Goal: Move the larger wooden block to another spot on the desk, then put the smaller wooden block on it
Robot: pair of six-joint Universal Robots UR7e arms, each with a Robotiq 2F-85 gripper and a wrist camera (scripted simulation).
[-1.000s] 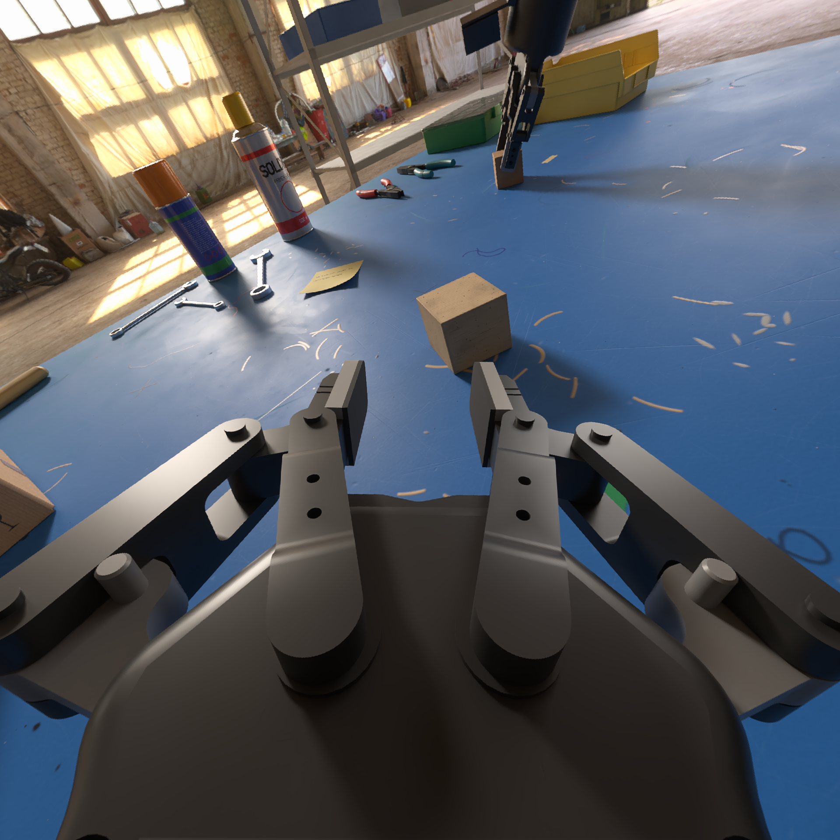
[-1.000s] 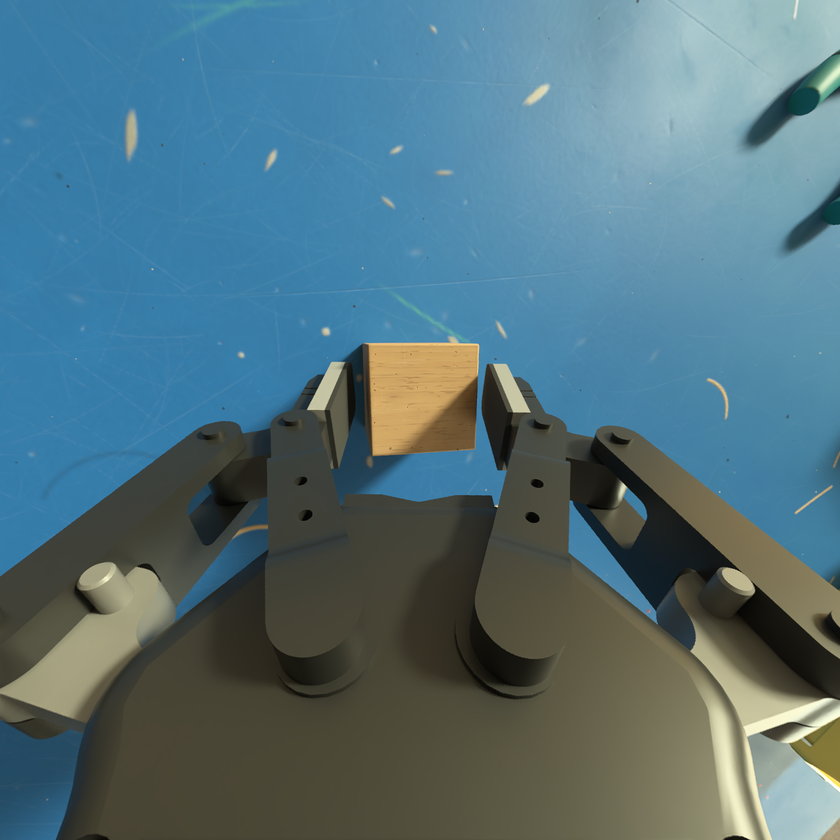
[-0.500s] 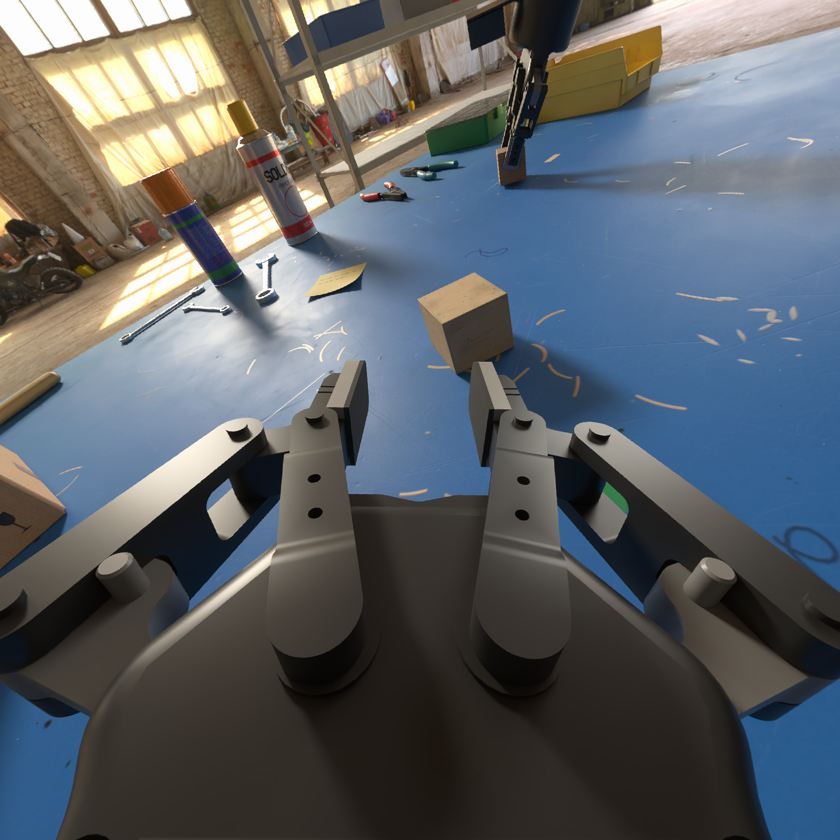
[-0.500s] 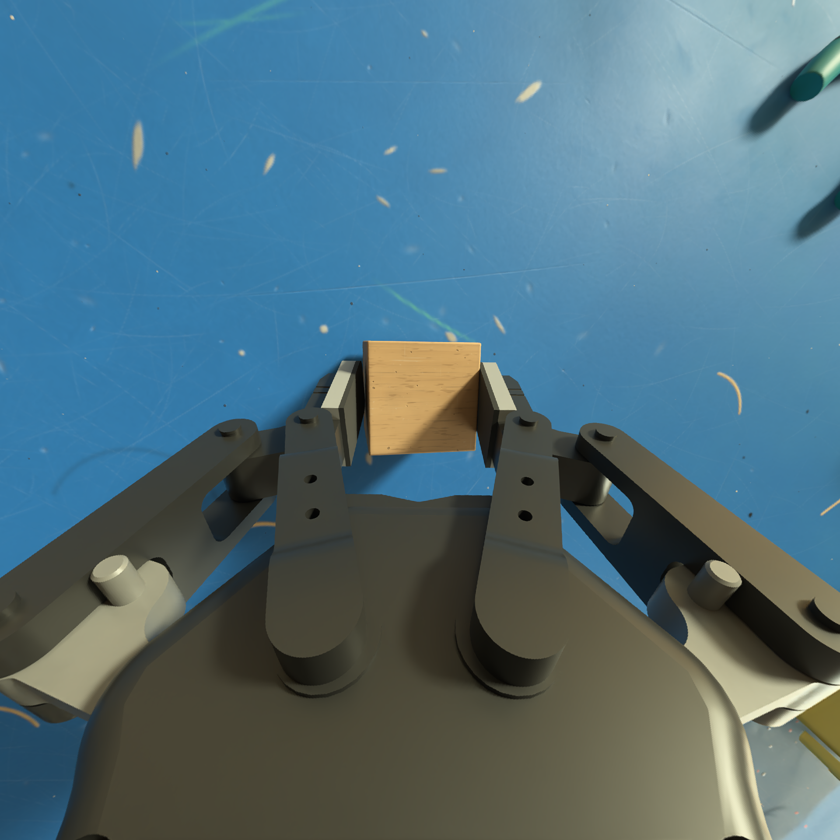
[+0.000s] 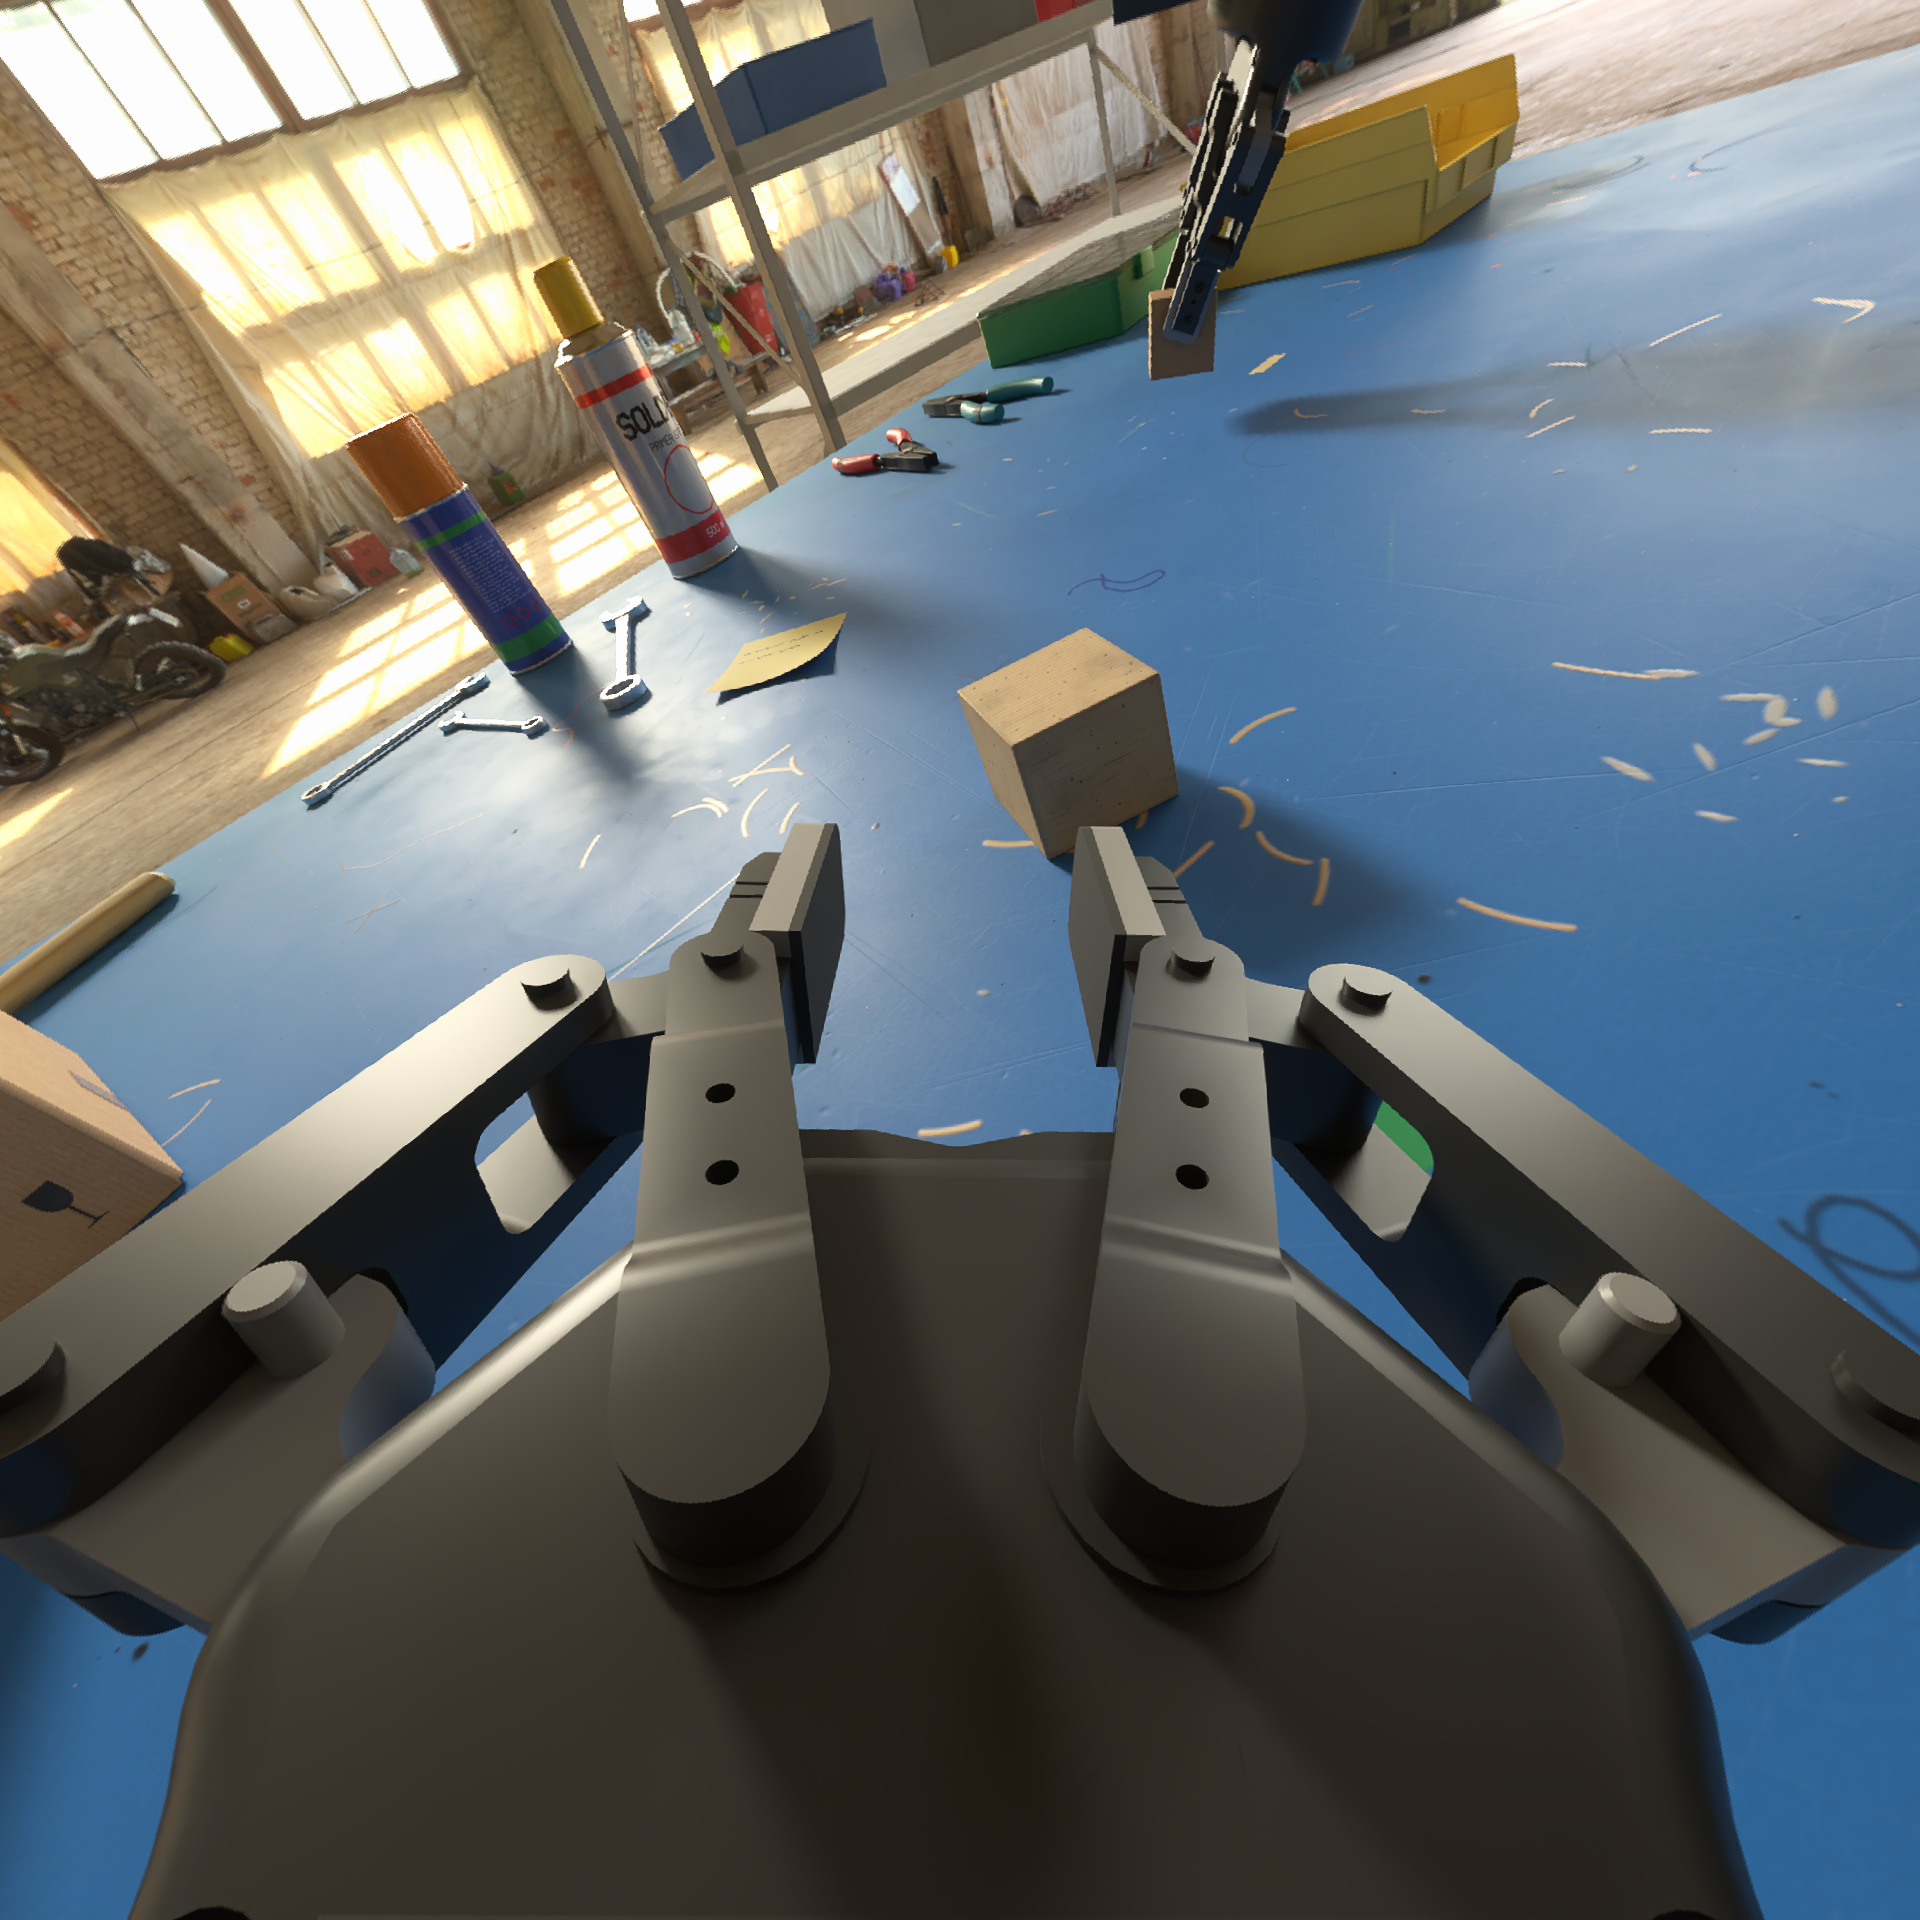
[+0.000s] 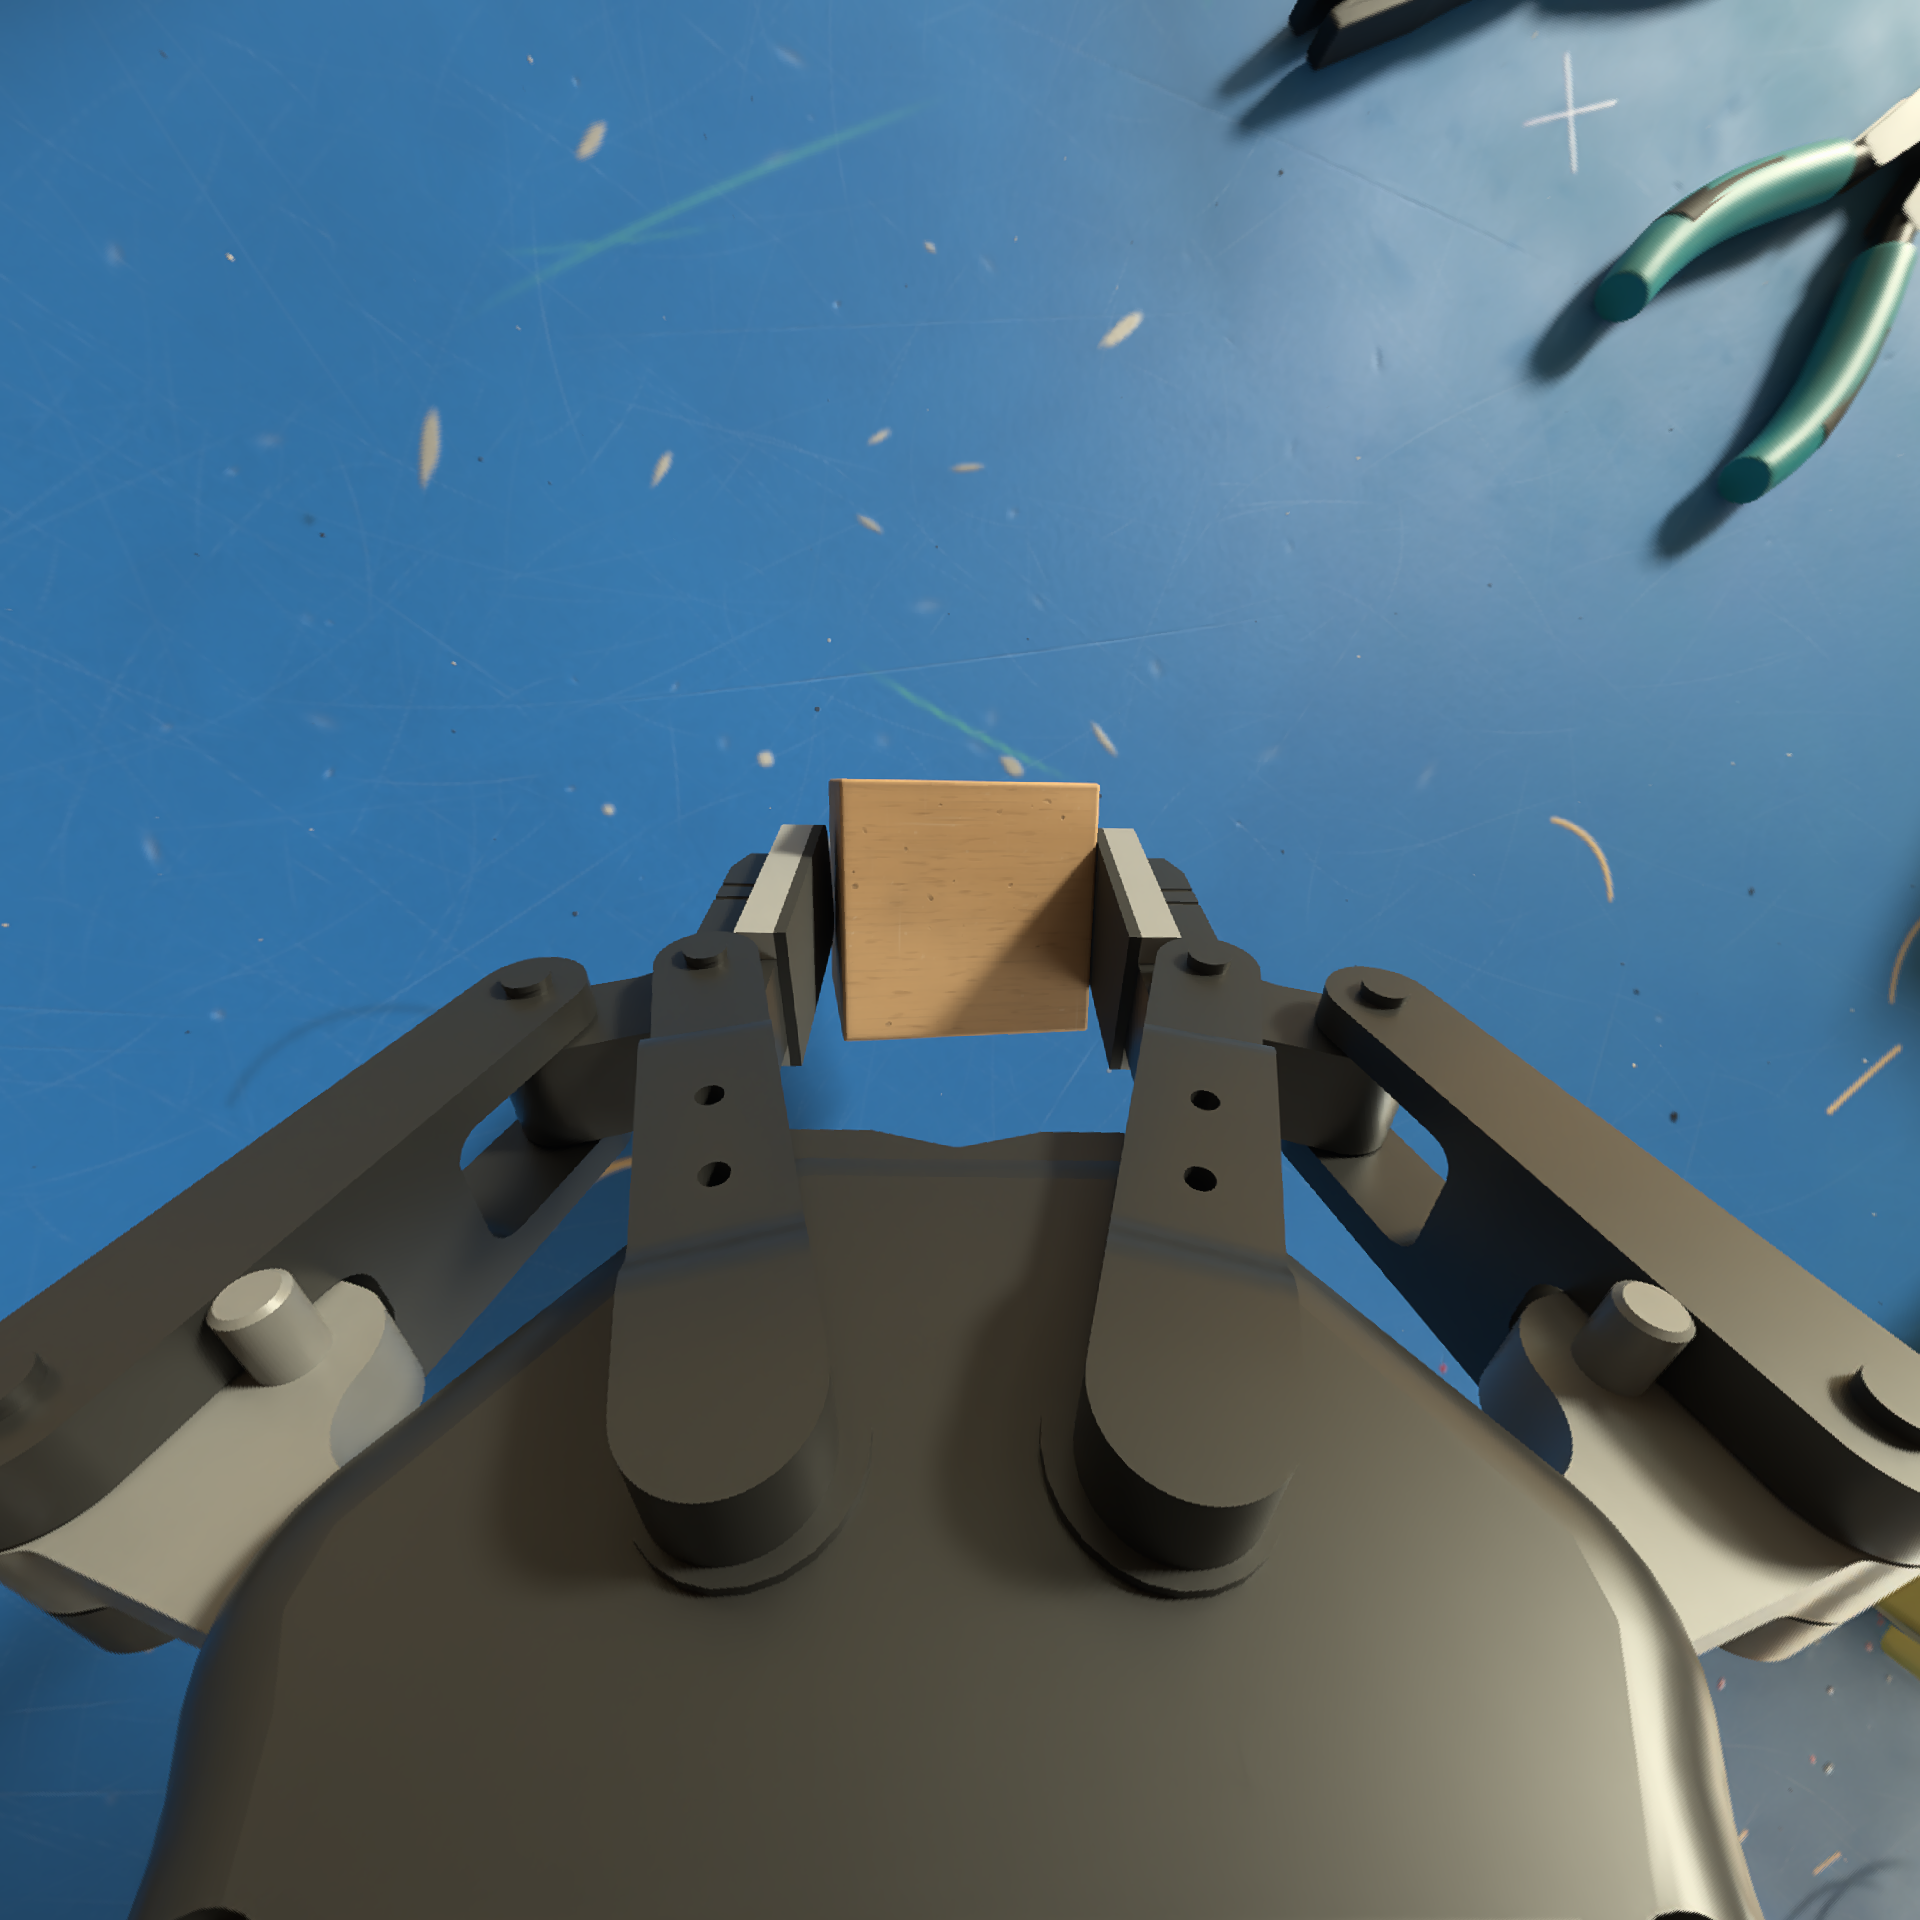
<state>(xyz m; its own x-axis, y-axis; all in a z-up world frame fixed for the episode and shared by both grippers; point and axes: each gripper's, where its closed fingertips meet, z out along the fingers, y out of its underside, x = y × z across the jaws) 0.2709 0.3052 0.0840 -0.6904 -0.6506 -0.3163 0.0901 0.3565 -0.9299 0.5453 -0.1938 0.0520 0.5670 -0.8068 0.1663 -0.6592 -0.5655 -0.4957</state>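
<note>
The larger wooden block [image 5: 1070,732] sits on the blue desk [image 5: 1455,582], just beyond and right of my open, empty left gripper [image 5: 956,894]. My right gripper [image 6: 961,914] is shut on the smaller wooden block [image 6: 961,904] and holds it above the desk surface [image 6: 520,623]. The left wrist view shows that gripper [image 5: 1195,312] far off with the small block [image 5: 1179,348] lifted off the desk, its shadow lying to the right.
Two spray cans [image 5: 457,540] [image 5: 644,426], wrenches [image 5: 623,655], a yellow note [image 5: 779,649], red pliers [image 5: 883,457] and teal pliers [image 5: 987,400] [image 6: 1787,312] lie at the far left. Green [image 5: 1070,312] and yellow bins [image 5: 1371,177] stand behind. A cardboard box [image 5: 62,1164] is at left.
My right gripper closed on the smaller block and lifted it off the desk; the teal pliers came into its view. My left gripper stayed about where it was by the larger block.
</note>
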